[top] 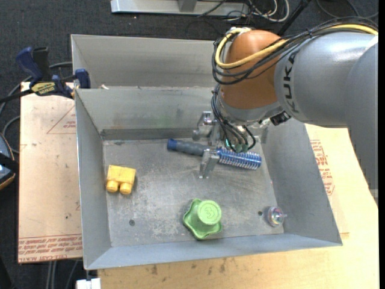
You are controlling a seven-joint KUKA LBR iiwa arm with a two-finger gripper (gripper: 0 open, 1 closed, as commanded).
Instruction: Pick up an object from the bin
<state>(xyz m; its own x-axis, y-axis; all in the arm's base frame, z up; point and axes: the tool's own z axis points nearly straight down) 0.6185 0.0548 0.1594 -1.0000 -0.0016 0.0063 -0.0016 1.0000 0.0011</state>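
Observation:
My gripper point(206, 144) hangs low over the back middle of the bin, under the arm's orange cover. It is open, with one finger point(206, 123) behind and the other finger point(206, 165) in front of a blue brush point(186, 147). The brush lies flat, its dark blue handle pointing left and its light blue bristle head point(240, 159) to the right, partly hidden under the wrist. The fingers stand on either side of the handle with a gap to it.
A yellow two-stud block point(120, 179) lies at the left. A green round cap-like piece point(203, 218) sits near the front wall. A small silvery knob point(275, 216) rests in the front right corner. The arm covers the bin's right rear.

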